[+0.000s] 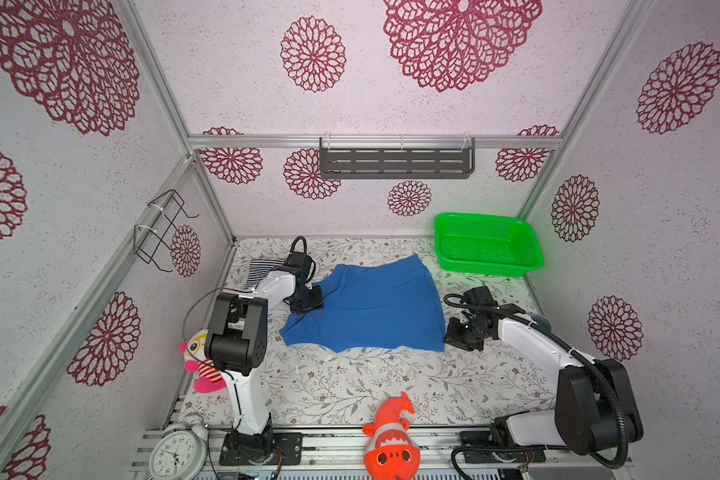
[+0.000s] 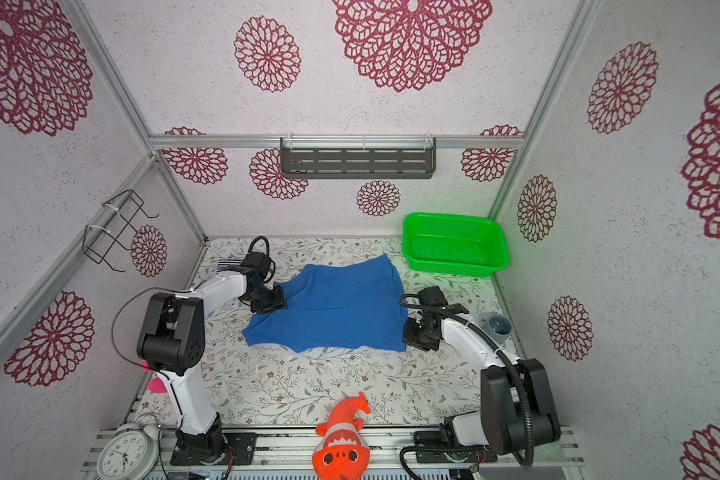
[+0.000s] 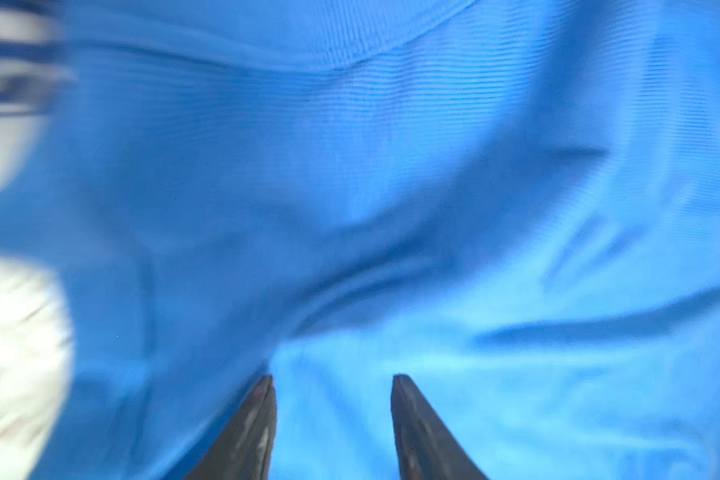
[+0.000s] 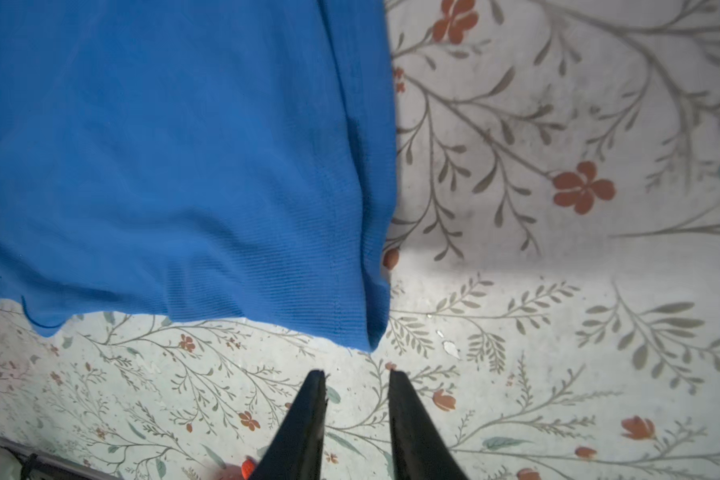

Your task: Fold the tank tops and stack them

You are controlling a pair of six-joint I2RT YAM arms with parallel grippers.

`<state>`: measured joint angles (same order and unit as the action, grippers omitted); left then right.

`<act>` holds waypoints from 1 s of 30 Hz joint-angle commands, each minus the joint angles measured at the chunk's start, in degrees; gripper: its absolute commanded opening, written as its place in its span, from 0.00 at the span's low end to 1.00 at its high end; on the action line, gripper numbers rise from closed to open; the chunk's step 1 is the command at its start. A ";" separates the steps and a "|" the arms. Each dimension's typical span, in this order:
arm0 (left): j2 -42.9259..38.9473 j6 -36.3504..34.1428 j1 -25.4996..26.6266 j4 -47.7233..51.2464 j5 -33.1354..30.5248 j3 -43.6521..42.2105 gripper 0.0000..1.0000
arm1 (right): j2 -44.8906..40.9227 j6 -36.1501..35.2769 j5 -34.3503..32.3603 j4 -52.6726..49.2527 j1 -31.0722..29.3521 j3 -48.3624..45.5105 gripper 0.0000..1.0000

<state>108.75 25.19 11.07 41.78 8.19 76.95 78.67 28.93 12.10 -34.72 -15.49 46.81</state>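
The striped top [image 1: 260, 268] lay mostly hidden behind the left arm [image 1: 275, 284] in both top views. The left wrist view showed it only as a blurred strip at the frame edge. The arm also hid part of the pink toy [image 1: 202, 372]. The bottom edge cut off the clock [image 1: 177, 455] and orange fish [image 1: 387, 449]. The right arm [image 2: 462, 332] covered part of the cup [image 2: 499, 326].

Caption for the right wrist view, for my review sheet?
Right hand, jaws apart and empty, poised just short of a corner of the blue tank top lying on the floral table cover.

Bright, even light; left wrist view blurred, both top views edge-warped.
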 commanded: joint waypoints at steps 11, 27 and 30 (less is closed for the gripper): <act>-17.70 15.23 12.31 6.61 2.84 -17.90 0.44 | -2.80 8.26 -4.92 -1.12 -0.97 -1.56 0.37; -9.56 19.02 17.37 2.02 2.55 -15.85 0.40 | -3.44 12.79 -2.01 7.39 -2.97 -7.76 0.37; -9.26 18.87 17.72 3.13 2.93 -16.13 0.39 | -3.41 13.86 -1.73 9.62 -3.04 -9.11 0.37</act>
<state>98.89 43.29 28.14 44.23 11.09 60.40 77.01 40.27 9.72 -27.57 -18.22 38.17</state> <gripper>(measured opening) 0.388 0.368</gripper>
